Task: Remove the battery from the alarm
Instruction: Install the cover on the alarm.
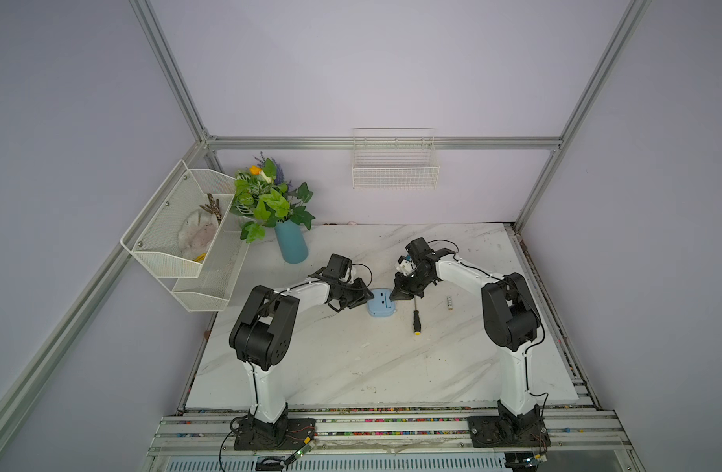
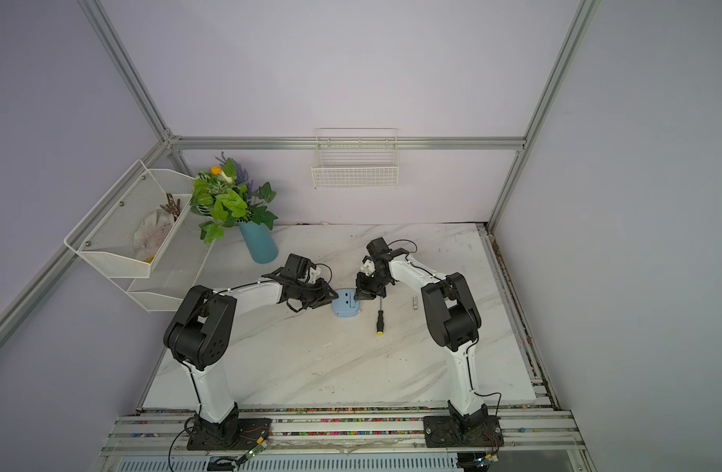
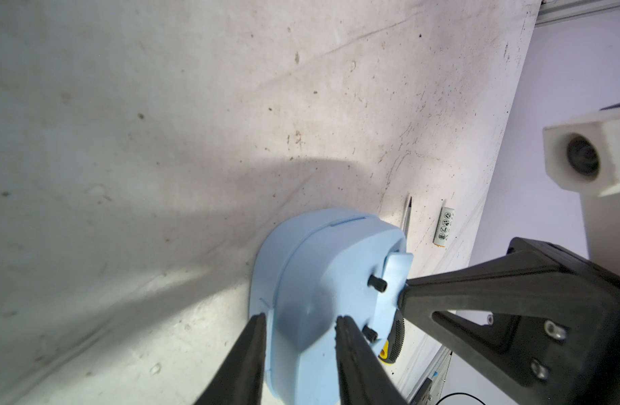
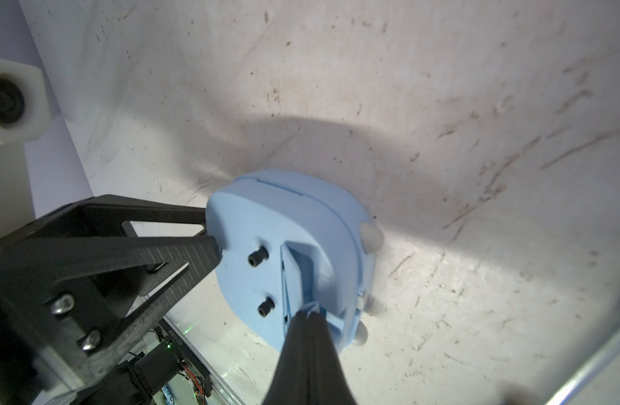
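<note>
The light-blue alarm (image 1: 380,308) (image 2: 345,308) lies face down on the marble table, plain back up. My left gripper (image 3: 300,321) (image 1: 369,295) is part open at its left edge, one finger on each side of the rim. My right gripper (image 4: 310,314) (image 1: 392,295) is shut, its tips resting at the end of the raised compartment lid (image 4: 289,277) on the alarm's (image 4: 301,217) back. The open compartment looks empty. The battery (image 1: 449,303) (image 2: 415,303) (image 3: 443,228) lies on the table to the right of the alarm, apart from both grippers.
A black-handled, yellow-tipped screwdriver (image 1: 415,318) (image 2: 379,321) lies between the alarm and the battery. A blue vase with plants (image 1: 290,241) stands at the back left, beside white mesh shelves (image 1: 179,229). A wire basket (image 1: 394,163) hangs on the back wall.
</note>
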Robot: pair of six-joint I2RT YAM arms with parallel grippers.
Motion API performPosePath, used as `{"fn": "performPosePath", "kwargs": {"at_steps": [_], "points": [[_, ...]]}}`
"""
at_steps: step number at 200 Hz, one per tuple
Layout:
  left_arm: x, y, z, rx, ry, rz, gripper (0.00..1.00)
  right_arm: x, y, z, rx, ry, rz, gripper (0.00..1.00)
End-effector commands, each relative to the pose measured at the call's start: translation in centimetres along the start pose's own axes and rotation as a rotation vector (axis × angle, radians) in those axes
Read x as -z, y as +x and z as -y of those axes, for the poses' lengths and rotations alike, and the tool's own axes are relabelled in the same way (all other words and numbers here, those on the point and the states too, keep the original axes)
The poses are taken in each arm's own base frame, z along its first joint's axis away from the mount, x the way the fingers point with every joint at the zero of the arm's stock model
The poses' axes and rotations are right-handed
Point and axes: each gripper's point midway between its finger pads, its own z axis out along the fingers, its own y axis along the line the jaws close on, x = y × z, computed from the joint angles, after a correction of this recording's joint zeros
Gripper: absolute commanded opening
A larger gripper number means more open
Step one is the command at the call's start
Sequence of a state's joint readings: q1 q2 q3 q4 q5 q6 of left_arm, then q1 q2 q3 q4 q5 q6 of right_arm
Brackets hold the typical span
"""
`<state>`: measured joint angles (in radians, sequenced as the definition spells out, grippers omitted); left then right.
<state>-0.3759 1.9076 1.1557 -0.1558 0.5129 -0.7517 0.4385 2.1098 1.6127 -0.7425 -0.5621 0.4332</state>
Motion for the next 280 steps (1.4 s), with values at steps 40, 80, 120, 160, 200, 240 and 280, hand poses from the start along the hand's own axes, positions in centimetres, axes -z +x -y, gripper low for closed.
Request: {"fn": "performPosePath", "kwargs": {"at_steps": [40, 80, 120, 160, 200, 240, 280], "points": [[0.2, -0.1, 0.1, 0.0, 0.014, 0.002, 0.38, 0.6, -0.3, 0.4, -0.025, 0.007, 0.024, 0.0], [0.2, -0.1, 0.2, -0.001, 0.015, 0.004, 0.38, 1.0, -0.4, 0.5, -0.034, 0.007, 0.031, 0.0], [0.3, -0.1, 0.2, -0.001, 0.015, 0.003, 0.37, 1.4, -0.5, 0.5, -0.035, 0.007, 0.04, 0.0], [0.3, -0.1, 0.2, -0.001, 0.017, 0.004, 0.37, 1.1, -0.3, 0.6, -0.04, 0.001, 0.033, 0.0], [0.2, -0.1, 0.2, 0.0, 0.016, 0.003, 0.37, 0.9, -0.3, 0.4, -0.041, -0.014, 0.032, 0.0], [0.2, -0.1, 0.2, 0.0, 0.016, 0.002, 0.37, 1.0, -0.4, 0.2, -0.036, -0.018, 0.031, 0.0], [0.2, -0.1, 0.2, 0.0, 0.016, 0.002, 0.37, 1.3, -0.5, 0.0, -0.031, -0.02, 0.032, 0.0]]}}
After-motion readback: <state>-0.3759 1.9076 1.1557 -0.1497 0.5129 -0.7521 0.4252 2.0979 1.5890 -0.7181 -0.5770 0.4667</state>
